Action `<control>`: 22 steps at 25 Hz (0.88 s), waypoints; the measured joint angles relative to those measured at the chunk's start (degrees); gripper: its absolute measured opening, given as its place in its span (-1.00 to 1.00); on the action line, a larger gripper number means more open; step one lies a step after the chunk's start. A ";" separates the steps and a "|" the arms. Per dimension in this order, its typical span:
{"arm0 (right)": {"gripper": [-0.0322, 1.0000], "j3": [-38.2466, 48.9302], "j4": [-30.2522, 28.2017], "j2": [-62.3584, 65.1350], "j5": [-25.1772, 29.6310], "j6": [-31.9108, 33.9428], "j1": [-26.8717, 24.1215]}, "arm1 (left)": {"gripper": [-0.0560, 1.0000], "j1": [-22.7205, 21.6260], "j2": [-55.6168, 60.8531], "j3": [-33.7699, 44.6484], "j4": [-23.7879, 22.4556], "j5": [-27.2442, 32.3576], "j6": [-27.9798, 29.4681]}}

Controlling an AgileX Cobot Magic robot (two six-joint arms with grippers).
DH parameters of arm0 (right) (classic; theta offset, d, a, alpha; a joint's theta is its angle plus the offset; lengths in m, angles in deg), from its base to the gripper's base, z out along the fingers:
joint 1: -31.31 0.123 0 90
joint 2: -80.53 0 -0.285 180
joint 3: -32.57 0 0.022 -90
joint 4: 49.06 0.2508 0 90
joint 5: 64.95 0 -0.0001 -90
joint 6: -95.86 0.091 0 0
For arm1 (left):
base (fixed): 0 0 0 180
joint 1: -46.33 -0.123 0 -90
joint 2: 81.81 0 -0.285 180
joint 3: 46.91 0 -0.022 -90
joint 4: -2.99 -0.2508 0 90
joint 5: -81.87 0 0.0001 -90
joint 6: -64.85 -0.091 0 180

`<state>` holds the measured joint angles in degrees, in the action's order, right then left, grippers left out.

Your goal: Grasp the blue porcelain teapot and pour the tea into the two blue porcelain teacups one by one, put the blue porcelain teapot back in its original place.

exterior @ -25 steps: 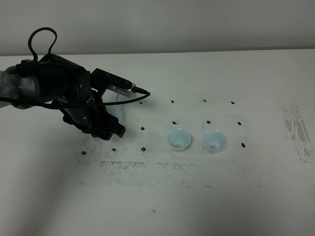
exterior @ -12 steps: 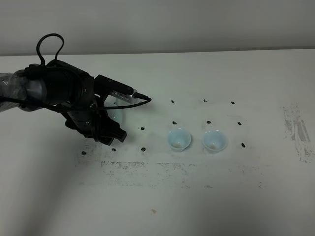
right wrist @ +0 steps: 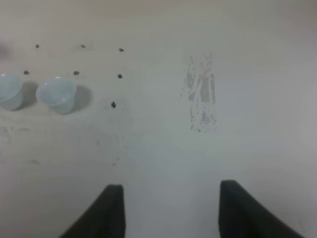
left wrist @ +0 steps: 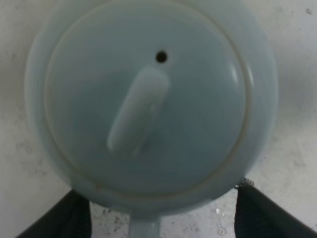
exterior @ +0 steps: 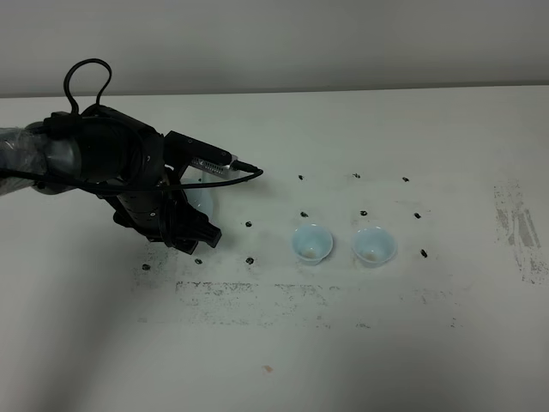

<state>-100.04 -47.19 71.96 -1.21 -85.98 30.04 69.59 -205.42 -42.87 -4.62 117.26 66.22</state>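
Teapot of pale sky-blue glazed porcelain (left wrist: 89, 163) stands upright on the white table (exterior: 360, 360), at the left of the high view. Its round lid (left wrist: 198, 124) is on, so you cannot see what it holds. To its right, well apart from it, the two small pale-blue flared porcelain teacups (exterior: 311, 243) (exterior: 374, 245) stand side by side. Each shows a faint tan patch at its bottom; whether that is liquid you cannot tell.

From above, the black left arm (exterior: 103, 159) covers nearly all of the pot, leaving only a pale sliver. The left hand (left wrist: 162, 191) hangs over it with its fingers spread wide either side of the handle stub, which the picture's edge cuts off. You see no grip on it. The right hand (right wrist: 172, 186) is out of the high view; its own camera shows its fingers parted over bare table, holding nothing.
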 joint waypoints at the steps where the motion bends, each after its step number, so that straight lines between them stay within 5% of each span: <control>1: -0.13 0.00 0.00 0.00 0.00 0.00 0.00 | 0.21 0.00 0.00 0.00 0.13 0.06 0.26; 22: -0.13 0.00 0.00 0.00 0.00 0.00 0.00 | 0.21 0.00 0.00 -2.23 1.00 3.51 3.08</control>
<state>-100.04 -47.19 71.96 -1.21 -85.98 30.04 69.59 -205.42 -45.10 -3.63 120.78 69.30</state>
